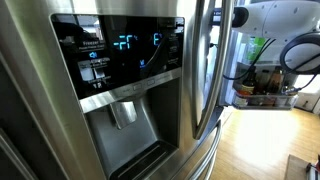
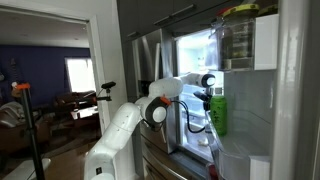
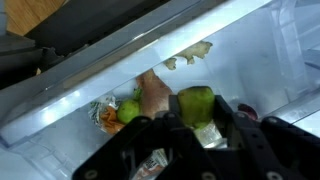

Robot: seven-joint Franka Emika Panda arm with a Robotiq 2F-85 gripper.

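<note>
Brushed-steel fridge [image 1: 40, 130] frames black gripper [image 3: 197, 132] straddling a round, glossy green fruit [image 3: 197, 102].

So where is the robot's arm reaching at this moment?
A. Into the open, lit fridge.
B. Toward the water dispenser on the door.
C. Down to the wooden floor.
A: in an exterior view the white arm stretches from its base into the lit fridge, with its gripper near a green bottle.
</note>
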